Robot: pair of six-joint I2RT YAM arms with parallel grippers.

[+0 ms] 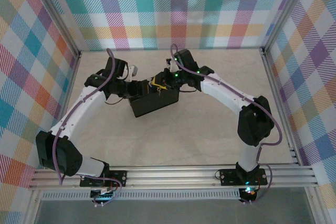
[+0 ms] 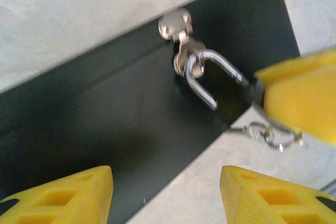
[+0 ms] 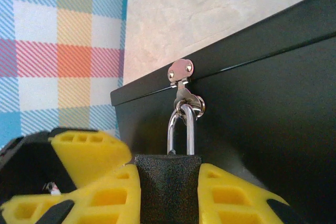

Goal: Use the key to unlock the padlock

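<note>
Steel loop of the padlock (image 3: pixel 168 187) is hooked thru the latch (image 3: pixel 181 72) on the black box (image 2: pixel 105 119), so a sideways tug by the right claw (image 3: pixel 168 167) could jam it or drag the box. The key ring (image 2: pixel 268 136) dangling below may snag too. Can't tell if a key is seated. Padlock body is pinched btwn the right claw's fingers. Left claw (image 2: pixel 165 192) is half spread & empty, w/ the padlock ahead, to its right.

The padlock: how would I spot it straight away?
Find the black box in the middle of the table, then the silver hasp on its side. The padlock is hooked through it: a small dark, grainy block with a silver shackle, pinched between the yellow fingers of the right gripper.
</note>
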